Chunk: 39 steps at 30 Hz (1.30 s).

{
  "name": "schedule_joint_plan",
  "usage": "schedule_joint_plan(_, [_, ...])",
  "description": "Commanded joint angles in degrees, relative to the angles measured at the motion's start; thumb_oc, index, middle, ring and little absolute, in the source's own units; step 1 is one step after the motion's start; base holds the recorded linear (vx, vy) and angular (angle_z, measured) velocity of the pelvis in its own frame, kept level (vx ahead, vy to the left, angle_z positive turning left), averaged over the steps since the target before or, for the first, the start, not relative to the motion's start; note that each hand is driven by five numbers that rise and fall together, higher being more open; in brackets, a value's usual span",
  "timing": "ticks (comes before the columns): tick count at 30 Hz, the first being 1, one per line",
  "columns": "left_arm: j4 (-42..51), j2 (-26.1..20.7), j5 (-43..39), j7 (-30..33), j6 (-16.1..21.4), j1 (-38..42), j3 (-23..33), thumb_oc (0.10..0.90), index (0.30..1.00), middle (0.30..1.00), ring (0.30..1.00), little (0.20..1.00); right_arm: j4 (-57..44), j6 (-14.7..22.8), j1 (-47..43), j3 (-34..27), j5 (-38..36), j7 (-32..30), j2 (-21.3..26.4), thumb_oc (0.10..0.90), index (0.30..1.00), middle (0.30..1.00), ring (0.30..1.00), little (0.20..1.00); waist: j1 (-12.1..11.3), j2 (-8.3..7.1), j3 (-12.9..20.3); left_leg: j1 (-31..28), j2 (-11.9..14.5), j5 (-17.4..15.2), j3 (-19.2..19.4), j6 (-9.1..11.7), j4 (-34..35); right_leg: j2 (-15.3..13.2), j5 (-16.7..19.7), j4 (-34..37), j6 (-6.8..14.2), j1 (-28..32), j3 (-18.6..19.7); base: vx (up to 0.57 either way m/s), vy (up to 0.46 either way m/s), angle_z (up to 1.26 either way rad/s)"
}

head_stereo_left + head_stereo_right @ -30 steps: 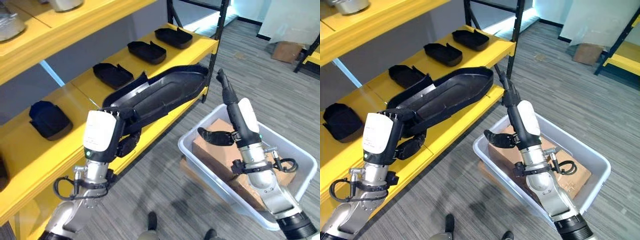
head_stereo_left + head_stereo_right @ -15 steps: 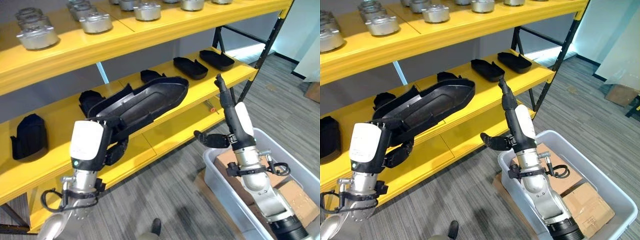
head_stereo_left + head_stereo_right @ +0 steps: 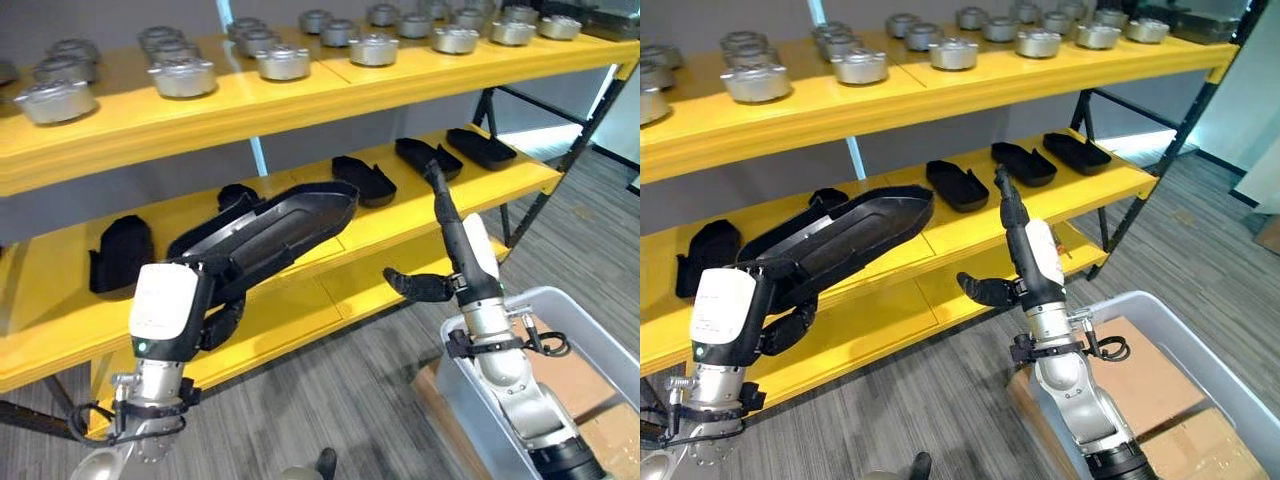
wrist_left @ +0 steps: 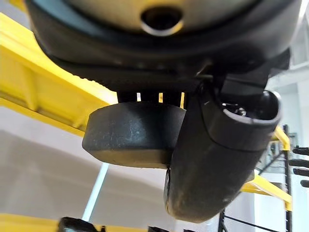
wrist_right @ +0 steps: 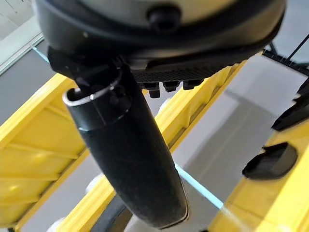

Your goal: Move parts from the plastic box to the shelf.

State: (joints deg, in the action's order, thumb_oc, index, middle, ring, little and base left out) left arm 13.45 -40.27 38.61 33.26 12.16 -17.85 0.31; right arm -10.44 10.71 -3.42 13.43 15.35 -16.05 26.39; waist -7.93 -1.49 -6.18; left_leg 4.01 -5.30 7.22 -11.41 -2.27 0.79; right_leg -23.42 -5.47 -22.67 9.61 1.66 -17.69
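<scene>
The long black part (image 3: 268, 226), carried level along the shelf (image 3: 420, 215), appears rigid and light, with the left hand (image 3: 215, 300) fingers clamped on its rear end while the right hand (image 3: 455, 245) fingers extend straight and empty.

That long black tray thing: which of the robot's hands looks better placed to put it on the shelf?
The left hand, probably. Its fingers are curled round the long black part, which hangs over the middle shelf. The right hand is open and holds nothing.

Left hand (image 3: 222, 300) grips a long black part (image 3: 270, 228) over the yellow shelf (image 3: 300, 300); right hand (image 3: 440, 230) raised, fingers straight
</scene>
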Motion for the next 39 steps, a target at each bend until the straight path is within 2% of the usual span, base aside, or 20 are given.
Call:
schedule_joint_plan(1, [5.22, -0.42, -1.2, 4.0, 1.83, 5.19, 5.08, 0.4, 0.3, 0.3, 0.3, 0.3, -2.31, 5.14, -7.18, -1.12, 0.38, -1.53, 0.95, 0.9, 1.0, 1.0, 1.0, 1.0, 0.45, 0.25, 3.0, -7.18, 0.4, -8.02, 0.32, -1.21, 1.93, 10.66, 5.96, 6.06, -2.49, -8.15, 1.54, 0.04, 0.012, 0.3])
schedule_joint_plan(2, [5.4, -0.26, -1.06, 3.9, 1.6, 5.31, 5.16, 0.4, 0.3, 0.3, 0.3, 0.3, -2.56, 5.62, -7.17, -1.08, -0.09, -1.34, 1.04, 0.9, 1.0, 1.0, 1.0, 1.0, 1.01, 0.05, 2.92, -7.01, 0.09, -7.92, -0.11, -1.33, 1.81, 13.61, 5.15, 6.53, -3.33, -9.23, 2.41, 0.05, -0.016, 0.1])
schedule_joint_plan(4, [5.2, 0.25, -1.3, 3.82, 1.33, 5.3, 4.95, 0.4, 0.3, 0.3, 0.3, 0.3, -2.31, 6.1, -7.27, -0.77, -0.72, -1.46, 1.33, 0.9, 1.0, 1.0, 1.0, 1.0, 2.06, -0.52, 2.59, -6.3, -0.77, -7.74, -0.95, -1.15, 1.12, 17.18, 5.68, 9.65, -3.97, -10.79, 4.58, 0.03, -0.071, 0.52])
schedule_joint_plan(5, [4.99, 0.8, -1.18, 3.99, 1.39, 5.36, 4.76, 0.4, 0.3, 0.3, 0.3, 0.3, -1.68, 6.49, -8.01, 0.24, -2.23, -1.45, 0.94, 0.9, 1.0, 1.0, 1.0, 1.0, 1.96, -1.57, 2.89, -5.4, -1.12, -8.2, -1.85, -0.13, 0.39, 18.28, 6.8, 16.83, -3.99, -7.21, 6.34, 0.03, -0.116, 1.21])
schedule_joint_plan(10, [5.11, 2.55, -1.99, 4.69, 1.35, 3.76, 5.63, 0.4, 0.3, 0.3, 0.3, 0.3, -1.9, 6.63, -9.23, 0.99, -3.67, -1.5, 0.99, 0.9, 1.0, 1.0, 1.0, 1.0, 0.91, -1.29, 4.4, -5.64, 0.31, -8.27, -0.56, 0.43, 0.9, 18.86, 8.21, 22.03, -3.86, -3.88, 5.26, 0.07, -0.074, -0.02])
schedule_joint_plan(15, [5.28, 2.26, -2.35, 3.9, 0.73, 3.81, 4.2, 0.4, 0.3, 0.3, 0.3, 0.3, -2.52, 6.5, -10.41, 1.46, -3.77, -1.47, 1.95, 0.9, 1.0, 1.0, 1.0, 1.0, 0.24, -2.08, 4.43, -5.66, 1.23, -8.38, -1.77, 1.33, 0.81, 18.58, 7.42, 23.21, -4.29, -1.55, 2.47, 0.07, -0.074, 0.09])
schedule_joint_plan(20, [5.23, 1.53, -2.96, 3.49, 1.18, 4.55, 3.28, 0.4, 0.3, 0.3, 0.3, 0.3, -2.64, 7.21, -11.11, 1.27, -3.91, -2.22, 2.64, 0.9, 1.0, 1.0, 1.0, 1.0, -1.11, -2.92, 1.55, -0.25, -0.79, -10.55, -3.52, 2.59, -8.78, 17.24, 6.44, 21.72, -5.1, -1.63, -1.45, -0.05, -0.044, 0.46])
schedule_joint_plan(21, [5.12, 1.28, -3.61, 3.01, 1.24, 5.6, 2.79, 0.4, 0.3, 0.3, 0.3, 0.3, -2.67, 7.34, -10.96, 0.56, -4.01, -2.54, 3.07, 0.9, 1.0, 1.0, 1.0, 1.0, -0.76, -3.07, 0.6, 1.92, -0.5, -11.5, -2.03, 3.23, -12.8, 16.53, 5.89, 20.32, -5.34, -1.94, -3.06, -0.07, 0.008, 0.83])
schedule_joint_plan(23, [5.54, 1.26, -4.6, 2.85, 1.93, 6.38, 2.77, 0.4, 0.3, 0.3, 0.3, 0.3, -2.78, 7.39, -11.33, 0.33, -4.06, -2.98, 3.53, 0.9, 1.0, 1.0, 1.0, 1.0, -0.16, -3.41, -0.54, 2.57, 3.76, -12.4, 2.54, 4.12, -14.84, 15.65, 5.15, 18.63, -5.56, -2.14, -4.46, -0.07, 0.079, 0.86])
schedule_joint_plan(24, [5.86, 1.17, -4.62, 3.18, 2.24, 6.51, 2.73, 0.4, 0.3, 0.3, 0.3, 0.3, -2.7, 7.32, -11.57, 0.4, -4.03, -3.27, 3.61, 0.9, 1.0, 1.0, 1.0, 1.0, 0.11, -3.79, -0.72, 2.44, 6.1, -12.54, 3.4, 4.27, -14.43, 14.89, 5.13, 18.22, -5.37, -2.33, -4.74, -0.05, 0.094, 0.71])
schedule_joint_plan(25, [5.84, 1.16, -4.61, 3.22, 2.28, 6.49, 2.79, 0.4, 0.3, 0.3, 0.3, 0.3, -2.66, 7.31, -11.64, 0.46, -4.01, -3.32, 3.58, 0.9, 1.0, 1.0, 1.0, 1.0, 0.0, -3.75, -0.8, 2.21, 6.28, -12.61, 3.52, 4.37, -14.26, 15.01, 4.99, 18.04, -5.41, -2.33, -4.61, -0.01, 0.102, 0.53])
schedule_joint_plan(26, [6.0, 1.19, -4.75, 3.55, 2.51, 6.35, 2.94, 0.4, 0.3, 0.3, 0.3, 0.3, -2.73, 7.23, -11.58, 0.41, -4.24, -3.36, 3.58, 0.9, 1.0, 1.0, 1.0, 1.0, -0.17, -3.79, -0.96, 1.3, 9.07, -12.1, 3.65, 4.82, -13.31, 14.73, 4.56, 17.5, -5.26, -2.23, -4.53, 0.02, 0.339, 0.44])
schedule_joint_plan(27, [6.11, 1.26, -6.26, 3.77, 2.38, 6.4, 2.81, 0.4, 0.3, 0.3, 0.3, 0.3, -3.04, 7.14, -10.04, -1.24, -5.32, -4.27, 3.79, 0.9, 1.0, 1.0, 1.0, 1.0, 1.26, -3.35, -0.26, 1.29, 20.86, -3.52, 4.47, 7.06, -7.38, 11.76, 2.99, 13.09, -4.32, -3.41, -5.8, 0.04, 0.49, 0.44])
schedule_joint_plan(28, [6.28, 1.11, -6.62, 3.55, 2.38, 6.58, 2.74, 0.4, 0.3, 0.3, 0.3, 0.3, -3.02, 7.09, -9.45, -1.8, -5.42, -4.67, 3.94, 0.9, 1.0, 1.0, 1.0, 1.0, 1.8, -2.87, -0.04, 1.55, 23.93, -0.33, 4.66, 7.75, -5.07, 10.57, 2.52, 11.33, -4.03, -3.74, -5.81, 0.06, 0.663, 0.88])
schedule_joint_plan(29, [6.48, 1.06, -7.03, 3.05, 2.3, 6.9, 2.06, 0.4, 0.3, 0.3, 0.3, 0.3, -2.75, 6.92, -8.58, -2.46, -5.51, -5.17, 4.12, 0.9, 1.0, 1.0, 1.0, 1.0, 2.51, -1.28, 0.35, 0.12, 27.24, 5.81, 4.9, 10.27, 0.99, 9.07, 0.54, 6.29, -3.43, -5.17, -6.03, 0.04, 0.465, 0.99])
schedule_joint_plan(31, [6.57, 1.14, -6.81, 2.01, 2.77, 7.42, 1.13, 0.4, 0.3, 0.3, 0.3, 0.3, -3.53, 6.65, -6.84, -4.34, -4.26, -5.25, 3.95, 0.9, 1.0, 1.0, 1.0, 1.0, 2.84, -0.18, 1.7, -2.17, 25.31, 1.1, 5.8, 11.04, 3.56, 6.25, 0.17, 2.04, -2.11, -5.76, -6.41, 0.04, 0.472, 0.66])
schedule_joint_plan(32, [6.56, 0.84, -7.04, 1.31, 2.79, 8.14, 0.07, 0.4, 0.3, 0.3, 0.3, 0.3, -4.1, 6.59, -5.77, -5.36, -3.98, -5.24, 3.88, 0.9, 1.0, 1.0, 1.0, 1.0, 2.9, -0.53, 1.67, -1.77, 24.35, -0.07, 5.91, 10.94, 2.11, 4.74, 0.58, 1.76, -1.59, -4.99, -7.04, 0.11, 0.502, -0.05])
schedule_joint_plan(33, [6.58, 0.38, -7.62, 0.7, 3.38, 8.74, -1.13, 0.4, 0.3, 0.3, 0.3, 0.3, -4.74, 6.31, -3.95, -6.63, -3.31, -5.39, 3.34, 0.9, 1.0, 1.0, 1.0, 1.0, 2.84, -1.26, 1.24, -0.54, 21.18, -3.49, 4.25, 10.26, -2.43, 2.23, 1.79, 2.63, -0.51, -2.54, -8.07, 0.08, 0.463, 0.54])
schedule_joint_plan(35, [6.99, -0.89, -7.63, 0.43, 3.18, 8.32, -0.76, 0.4, 0.3, 0.3, 0.3, 0.3, -4.13, 5.23, -2.97, -6.96, -2.08, -4.99, 1.77, 0.9, 1.0, 1.0, 1.0, 1.0, 2.49, -2.72, 1.15, -0.54, 16.58, -8.51, 4.52, 8.41, -7.36, -0.64, 5.14, 4.81, 1.51, -0.73, -6.85, 0.06, 0.448, 0.92])
schedule_joint_plan(39, [7.35, -1.84, -7.0, 0.71, 2.95, 7.91, 0.65, 0.4, 0.3, 0.3, 0.3, 0.3, -4.1, 4.93, -2.35, -6.42, -2.16, -4.17, 0.41, 0.9, 1.0, 1.0, 1.0, 1.0, 1.61, -4.32, 1.11, 0.09, 14.2, -10.75, 4.86, 7.84, -10.7, -1.61, 6.59, 6.23, 2.56, 0.57, -6.02, 0.02, 0.146, 0.04])
